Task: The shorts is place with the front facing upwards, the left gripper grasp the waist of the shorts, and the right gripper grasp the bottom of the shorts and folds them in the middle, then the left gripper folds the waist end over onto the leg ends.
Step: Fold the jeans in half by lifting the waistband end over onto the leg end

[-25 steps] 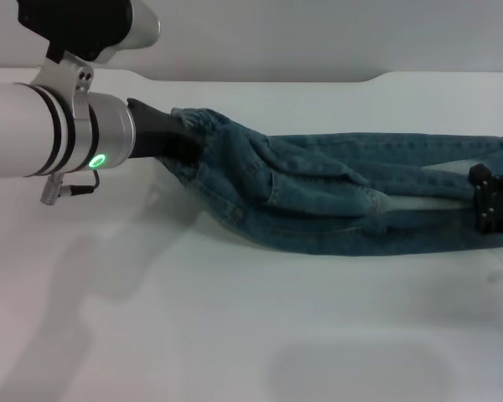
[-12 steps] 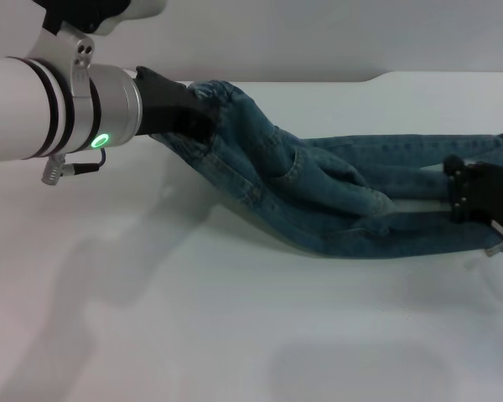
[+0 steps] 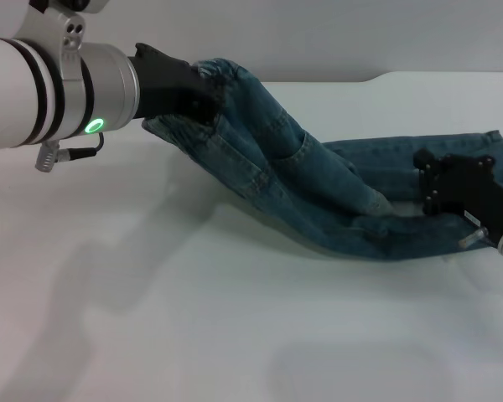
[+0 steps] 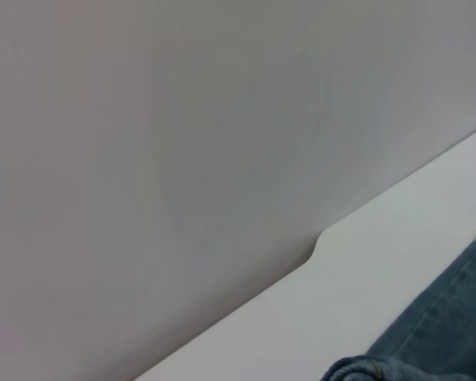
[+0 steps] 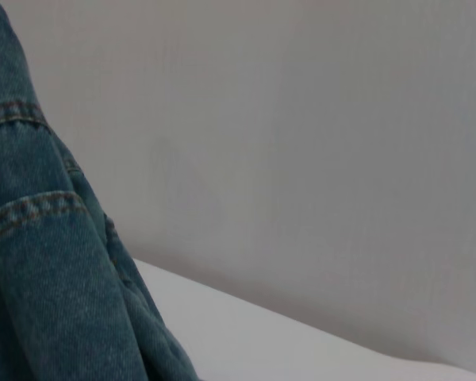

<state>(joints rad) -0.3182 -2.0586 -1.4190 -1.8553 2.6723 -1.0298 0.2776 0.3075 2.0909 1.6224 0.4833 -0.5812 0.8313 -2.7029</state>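
White surface carries folded shorts, waist raised in my left gripper, right gripper low over the legs.

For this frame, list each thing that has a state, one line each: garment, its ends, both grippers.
shorts: folded lengthwise, one end raised, the rest draped down to the table.
waist: lifted off the table, held by the left gripper.
leg ends: lying flat on the table.
left gripper: shut on the waist, raised.
right gripper: low over the leg portion.
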